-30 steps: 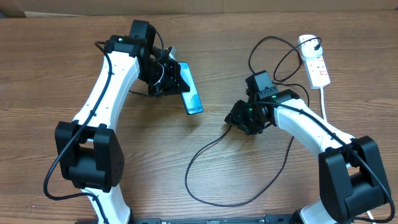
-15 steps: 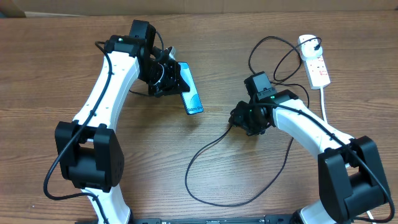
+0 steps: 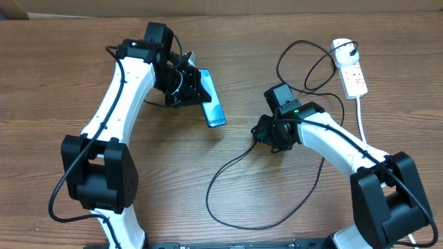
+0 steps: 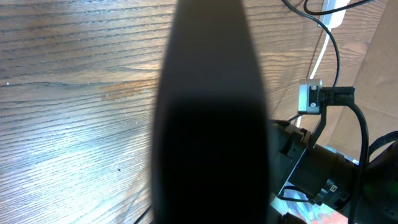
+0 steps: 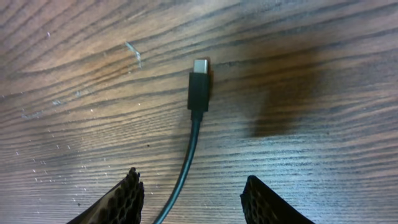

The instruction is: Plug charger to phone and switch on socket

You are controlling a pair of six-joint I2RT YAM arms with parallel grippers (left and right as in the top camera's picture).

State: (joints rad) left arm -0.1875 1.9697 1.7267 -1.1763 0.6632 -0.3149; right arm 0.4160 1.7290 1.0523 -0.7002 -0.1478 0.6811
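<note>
Left gripper (image 3: pixel 192 88): clamped on phone (image 3: pixel 214 107), screen up. Charger (image 3: pixel 228 166) tip (image 5: pixel 199 87): flat on table (image 5: pixel 323 162), right of phone, apart. Right gripper (image 5: pixel 194 190): jaws apart, straddling charger, no contact. Socket (image 3: pixel 353 69): far right of phone.

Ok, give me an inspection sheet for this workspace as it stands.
Surface: wooden table, grain visible.
Job's things: phone screen lit, unplugged; charger tip lying on the table; socket at far right.
Clutter: nothing seen.
Grippers: left gripper shut, apparently on the phone's edge; right gripper jaws open astride the charger cable, not gripping.
Cables: charger loops across the table to the socket; white cord trails toward the near edge.
Surroundings: cardboard wall behind.
</note>
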